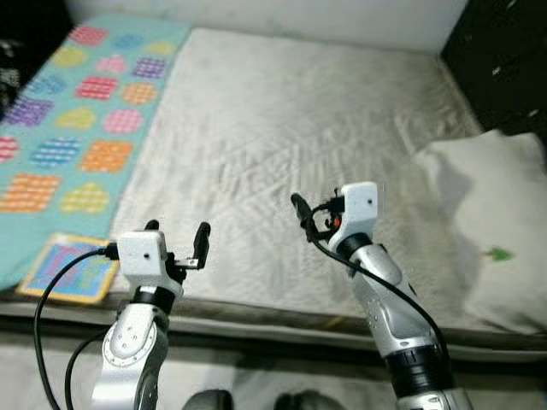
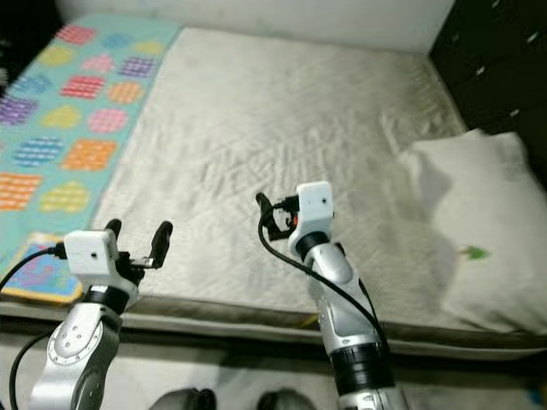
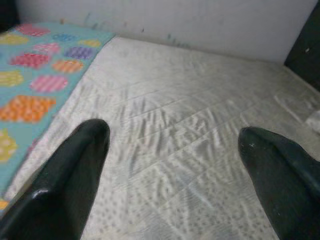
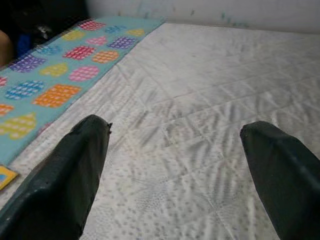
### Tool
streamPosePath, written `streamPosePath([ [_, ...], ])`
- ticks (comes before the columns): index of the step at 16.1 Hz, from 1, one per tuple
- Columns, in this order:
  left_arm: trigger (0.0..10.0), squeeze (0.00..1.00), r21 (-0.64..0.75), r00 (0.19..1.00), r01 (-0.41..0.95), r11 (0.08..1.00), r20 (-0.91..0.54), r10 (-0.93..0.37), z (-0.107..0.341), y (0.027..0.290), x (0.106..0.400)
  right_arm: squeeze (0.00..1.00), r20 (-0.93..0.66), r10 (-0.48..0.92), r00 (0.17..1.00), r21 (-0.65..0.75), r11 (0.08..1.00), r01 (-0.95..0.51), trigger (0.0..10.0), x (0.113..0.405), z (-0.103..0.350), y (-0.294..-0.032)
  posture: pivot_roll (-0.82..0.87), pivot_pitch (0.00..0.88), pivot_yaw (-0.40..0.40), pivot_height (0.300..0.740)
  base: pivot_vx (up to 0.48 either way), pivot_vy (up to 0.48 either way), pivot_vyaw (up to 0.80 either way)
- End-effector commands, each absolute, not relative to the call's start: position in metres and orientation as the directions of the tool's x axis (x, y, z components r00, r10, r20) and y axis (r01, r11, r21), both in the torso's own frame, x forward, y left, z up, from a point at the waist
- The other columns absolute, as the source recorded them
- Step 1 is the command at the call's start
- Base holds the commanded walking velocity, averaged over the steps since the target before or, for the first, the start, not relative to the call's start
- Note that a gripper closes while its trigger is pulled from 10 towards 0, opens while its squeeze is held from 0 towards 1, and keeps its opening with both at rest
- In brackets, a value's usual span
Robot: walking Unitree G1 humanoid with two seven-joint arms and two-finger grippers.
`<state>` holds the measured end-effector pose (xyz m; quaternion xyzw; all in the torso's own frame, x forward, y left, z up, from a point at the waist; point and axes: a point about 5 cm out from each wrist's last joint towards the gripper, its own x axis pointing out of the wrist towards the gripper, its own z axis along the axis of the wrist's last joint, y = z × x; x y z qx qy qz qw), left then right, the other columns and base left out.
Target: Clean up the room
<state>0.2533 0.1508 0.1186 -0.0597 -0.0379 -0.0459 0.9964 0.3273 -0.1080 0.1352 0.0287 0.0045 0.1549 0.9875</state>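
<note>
Left claw (image 1: pixel 177 231): wide, holding nothing, raised just past the bed's near edge, toward the near left corner. Right claw (image 1: pixel 306 213): also wide and holding nothing, as the right wrist view makes plain; raised over the near middle of the bed, fingers aimed toward the far edge. Both poised above the sheet, touching nothing.

Outward from the left claw: a small book (image 1: pixel 70 267) with a yellow border, lying flat at the near left corner, partly on the teal blanket (image 1: pixel 77 111). Blanket patterned with coloured hearts and squares, spread along the left edge from near to far. Outward from the right claw: bare, creased bed (image 1: pixel 282 128) sheet across the middle, then a white pillow (image 1: pixel 496 222) at the near right corner, hanging over the right edge, well apart from the claw. Dark furniture (image 1: pixel 504 60) beyond the far right corner.

Step in hand, by judgement: still looking over the bed, nothing yet chosen or gripped. Likeliest things to tidy: pillow, book, blanket. Next move probably a reach, either the right arm out to the pillow's near edge or the left arm down to the book. For the pillow, a pinch of loose fabric; for the flat book, a low approach at its edge.
</note>
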Motion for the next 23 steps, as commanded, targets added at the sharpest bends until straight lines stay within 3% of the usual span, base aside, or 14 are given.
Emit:
streamPosePath([
  [1, 10.0, 0.0, -0.107, 0.993, 0.104, 0.989, 0.074, -0.096, 0.1176, 0.1488, 0.2519, 0.0, -0.013, 0.292, 0.956, 0.064, 0.955, -0.291, 10.0, 0.3265, 0.1328, -0.1129, 0.1, 0.173, -0.07, 0.74, 0.0, 0.48, 0.0],
  [12, 10.0, 0.0, -0.096, 0.992, 0.111, 0.989, 0.07, -0.104, 0.1174, 0.1491, 0.2517, 0.0, -0.029, 0.295, 0.955, 0.052, 0.955, -0.293, 10.0, 0.3258, 0.13, -0.1127, 0.1, 0.18, -0.07, 0.74, 0.0, 0.461, 0.0],
  [18, 10.0, 0.0, -0.129, 0.979, 0.186, 0.974, 0.111, -0.172, 0.1219, 0.1453, 0.2483, 0.0, -0.031, 0.293, 0.956, 0.051, 0.955, -0.291, 10.0, 0.3264, 0.1297, -0.1125, 0.1, 0.178, -0.068, 0.74, 0.0, 0.0, 0.0],
  [23, 10.0, 0.0, -0.125, 0.979, 0.184, 0.975, 0.109, -0.171, 0.1217, 0.1458, 0.2485, 0.0, -0.034, 0.29, 0.956, 0.052, 0.956, -0.288, 10.0, 0.3271, 0.1293, -0.1123, 0.1, 0.175, -0.069, 0.74, 0.267, 0.0, 0.0],
])
